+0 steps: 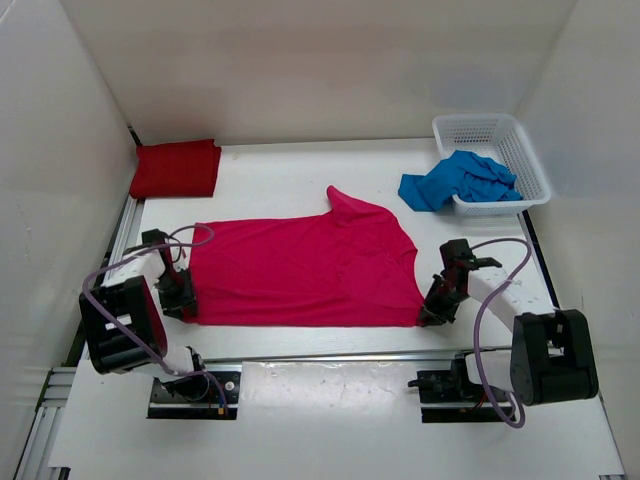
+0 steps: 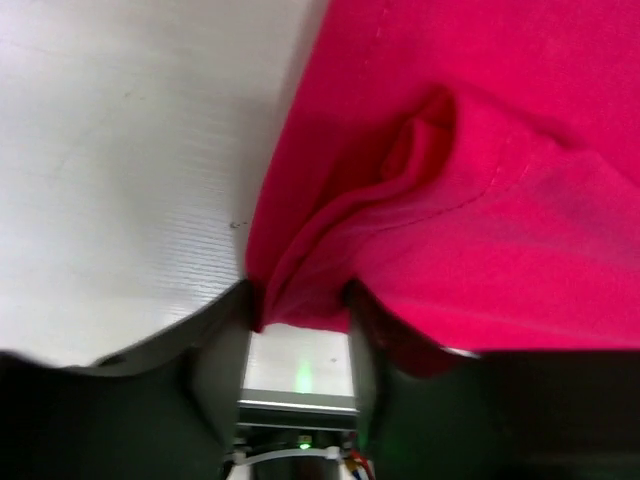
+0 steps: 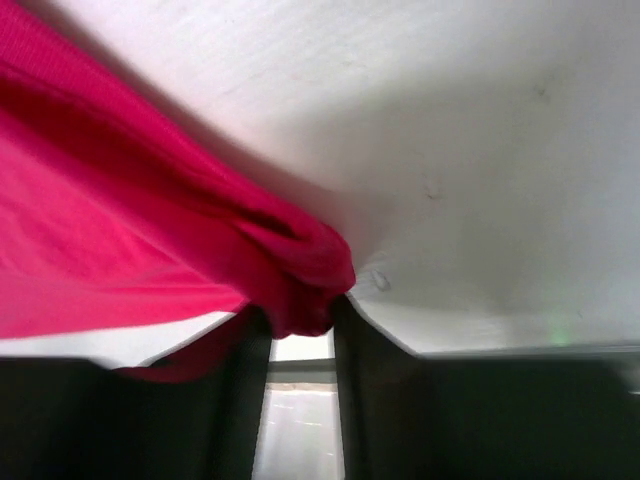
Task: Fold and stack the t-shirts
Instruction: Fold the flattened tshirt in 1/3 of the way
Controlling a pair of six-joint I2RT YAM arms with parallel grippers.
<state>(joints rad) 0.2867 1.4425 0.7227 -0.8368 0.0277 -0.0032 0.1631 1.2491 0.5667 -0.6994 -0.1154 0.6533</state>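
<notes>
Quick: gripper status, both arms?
Left gripper: closing on the bright pink fabric t-shirt.
Right gripper: closing on the same t-shirt.

On my right wrist feed, the right gripper (image 3: 300,335) pinches a bunched fold of the pink-magenta shirt (image 3: 110,250) between its two dark fingers (image 3: 375,400). From the pinch, the cloth stretches up and to the left over the white table (image 3: 450,150).
</notes>
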